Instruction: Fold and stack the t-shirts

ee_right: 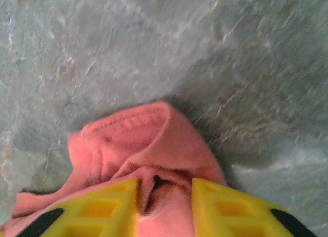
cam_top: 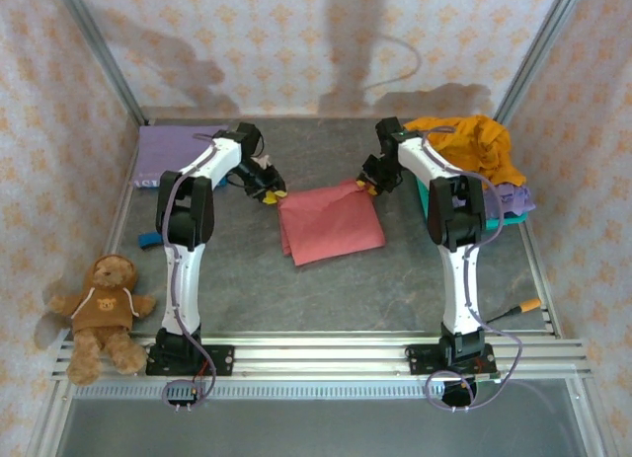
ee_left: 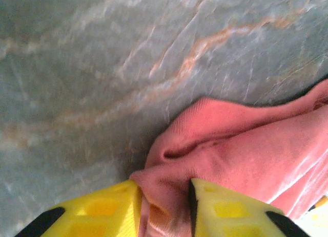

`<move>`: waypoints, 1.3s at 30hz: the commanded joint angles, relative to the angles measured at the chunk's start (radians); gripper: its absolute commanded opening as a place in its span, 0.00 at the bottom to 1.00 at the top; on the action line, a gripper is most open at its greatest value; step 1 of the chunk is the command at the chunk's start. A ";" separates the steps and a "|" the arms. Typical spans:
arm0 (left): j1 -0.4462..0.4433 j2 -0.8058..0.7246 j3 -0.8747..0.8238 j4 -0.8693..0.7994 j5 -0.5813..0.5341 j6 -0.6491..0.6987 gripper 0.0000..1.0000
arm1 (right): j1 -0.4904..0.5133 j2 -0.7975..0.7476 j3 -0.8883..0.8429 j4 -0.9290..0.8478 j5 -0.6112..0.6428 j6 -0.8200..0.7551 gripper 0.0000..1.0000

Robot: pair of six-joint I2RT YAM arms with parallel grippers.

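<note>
Red cloth: t-shirt [cam_top: 329, 223] lies between both arms, stretching nearward.
Left hand [cam_top: 269, 189]: at far-left corner, narrowly parted around cloth; cannot tell if gripping.
Right hand [cam_top: 367, 186]: far-right corner, likewise.

Near table [cam_top: 395, 289] lies open; red t-shirt [cam_top: 329, 223] fills centre.

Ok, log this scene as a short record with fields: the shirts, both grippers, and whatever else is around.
red t-shirt: folded, flat at centre of table
left gripper: at its far left corner, cloth between the fingers; grip unclear
right gripper: at its far right corner, cloth between the fingers; grip unclear
orange t-shirt: crumpled on teal basket, far right
purple t-shirt: flat, far left
teddy bear: near left edge
</note>
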 commanded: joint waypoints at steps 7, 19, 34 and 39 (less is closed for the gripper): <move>0.018 -0.141 -0.051 0.119 0.003 -0.077 0.46 | 0.021 -0.220 -0.021 -0.099 0.116 -0.101 0.44; -0.131 -0.224 -0.301 0.305 -0.039 -0.185 0.49 | 0.086 -0.279 -0.325 0.021 0.032 -0.061 0.45; -0.162 -0.322 -0.574 0.362 -0.090 -0.168 0.50 | 0.203 -0.448 -0.656 0.079 0.031 0.004 0.44; -0.186 -0.502 -0.714 0.373 -0.104 -0.182 0.52 | 0.236 -0.617 -0.751 0.070 0.033 0.036 0.45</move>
